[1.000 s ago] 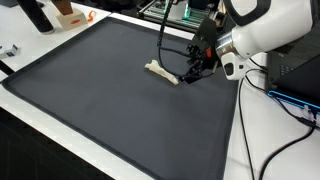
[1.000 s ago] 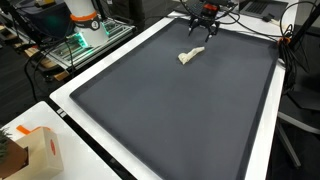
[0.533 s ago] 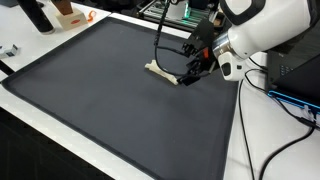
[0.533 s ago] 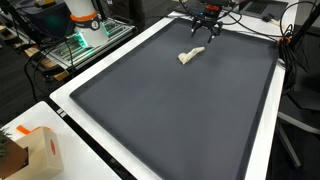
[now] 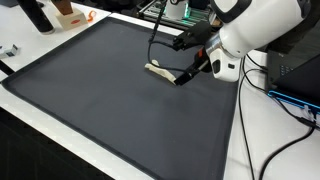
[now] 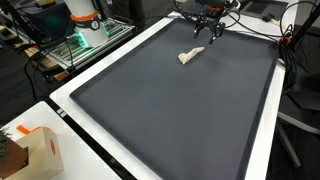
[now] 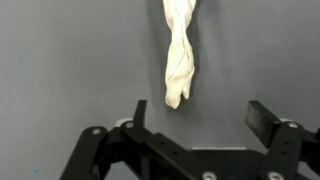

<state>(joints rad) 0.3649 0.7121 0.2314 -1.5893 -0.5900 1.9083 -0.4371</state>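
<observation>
A twisted, cream-white cloth (image 7: 178, 55) lies on the dark grey mat (image 7: 60, 60); it also shows in both exterior views as a small pale strip, the cloth (image 5: 160, 72) and the cloth (image 6: 189, 56). My gripper (image 7: 203, 112) is open and empty, its two black fingers spread wide. The cloth's near end lies just beyond the gap, closer to the finger on the picture's left. In an exterior view the gripper (image 5: 190, 60) hovers a little above the mat beside the cloth's end. Seen from the opposite camera, the gripper (image 6: 207, 27) sits just behind the cloth.
A white table border (image 6: 262, 150) frames the mat (image 5: 110, 100). Black cables (image 5: 265, 85) trail over the table's edge by the arm. A small cardboard box (image 6: 35, 150) sits at one corner, and a rack with equipment (image 6: 80, 35) stands past the far edge.
The arm has rotated and shifted a little, swinging the gripper toward the cloth's end. The cloth has not moved and the jaws stay open.
</observation>
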